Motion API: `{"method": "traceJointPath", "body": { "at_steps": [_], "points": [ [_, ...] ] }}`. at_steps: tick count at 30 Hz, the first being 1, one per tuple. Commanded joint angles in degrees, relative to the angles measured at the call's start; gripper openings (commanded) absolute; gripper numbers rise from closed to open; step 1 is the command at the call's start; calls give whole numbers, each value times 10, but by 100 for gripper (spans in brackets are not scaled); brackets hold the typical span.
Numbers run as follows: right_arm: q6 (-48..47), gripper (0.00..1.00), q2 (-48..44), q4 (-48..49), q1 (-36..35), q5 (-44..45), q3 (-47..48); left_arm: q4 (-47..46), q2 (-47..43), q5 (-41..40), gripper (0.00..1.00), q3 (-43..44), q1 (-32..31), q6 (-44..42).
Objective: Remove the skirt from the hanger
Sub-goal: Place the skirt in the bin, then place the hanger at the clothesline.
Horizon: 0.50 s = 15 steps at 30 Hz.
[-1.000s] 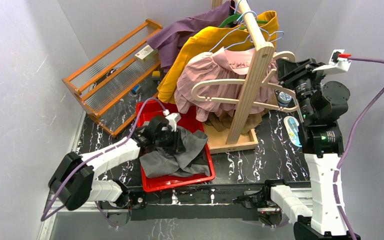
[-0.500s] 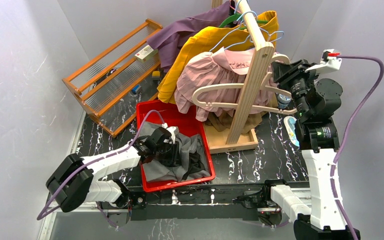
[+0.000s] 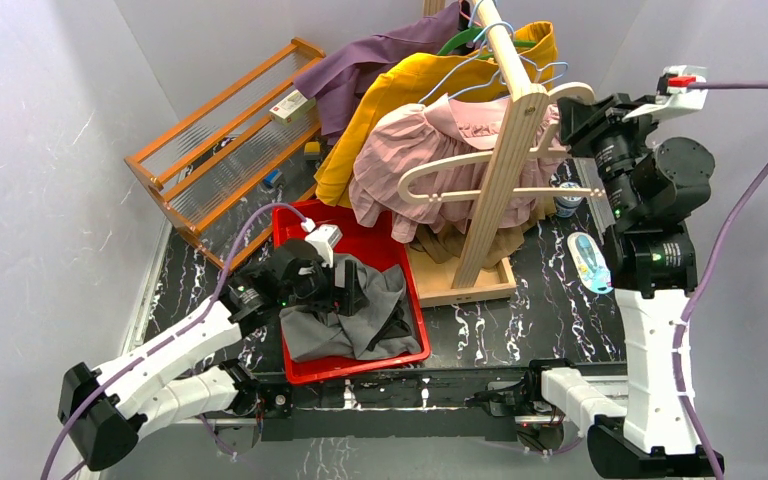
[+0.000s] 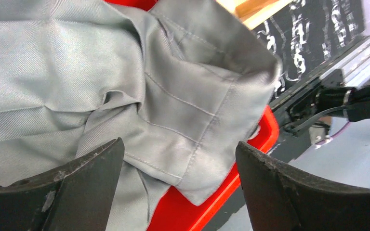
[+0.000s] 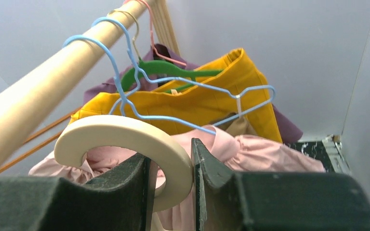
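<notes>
Black marbled surface (image 3: 550,320), with a crowded wooden clothes rack (image 3: 505,150) at the back and a red bin (image 3: 360,368) front-left of it. Grey skirt (image 3: 350,320) crumpled inside the bin, wholly apart from the hanger, so reads as removal essentially done, with drop-off and clear-out as the step in hand. Cream hanger (image 5: 120,126) bare, up beside the rack's rod among the blue wire hangers (image 5: 239,103), gripped at its hook by the right hand (image 5: 168,154), clenched on it from both sides. Left hand (image 4: 178,149) released, fingers spread wide just over the skirt, a seamed fold between them, nothing visibly pinched. For the left: lift straight up with the fingers spread, check for cloth snagged on a fingertip before swinging out, and avoid dragging the fold over the bin's near rim, given the fabric corner close to that edge. For the right: hold the grip firm and move slowly; watch the hook against the blue wire hangers and the pink garment (image 3: 410,150) just below, both likely to catch. Cannot tell whether hook and rod touch, so no letting go before the hanger is seated on the rod or parked somewhere stable.
</notes>
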State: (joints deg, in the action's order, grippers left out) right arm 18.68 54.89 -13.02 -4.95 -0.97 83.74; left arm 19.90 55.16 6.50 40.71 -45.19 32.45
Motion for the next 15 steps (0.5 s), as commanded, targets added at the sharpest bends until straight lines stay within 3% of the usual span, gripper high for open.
{"method": "traceJointPath", "body": {
  "at_steps": [1, 7, 15],
  "points": [
    [-39, 0, 27, 69, 1, -40, 61, 41, -29, -2, 97, 40, -1, -20],
    [-63, 0, 67, 105, 1, -123, 121, 53, -57, -1, 98, 62, -1, -27],
    [-52, 0, 69, 169, 1, -281, 101, 11, -81, 5, 98, 57, -1, -18]
  ]
}}
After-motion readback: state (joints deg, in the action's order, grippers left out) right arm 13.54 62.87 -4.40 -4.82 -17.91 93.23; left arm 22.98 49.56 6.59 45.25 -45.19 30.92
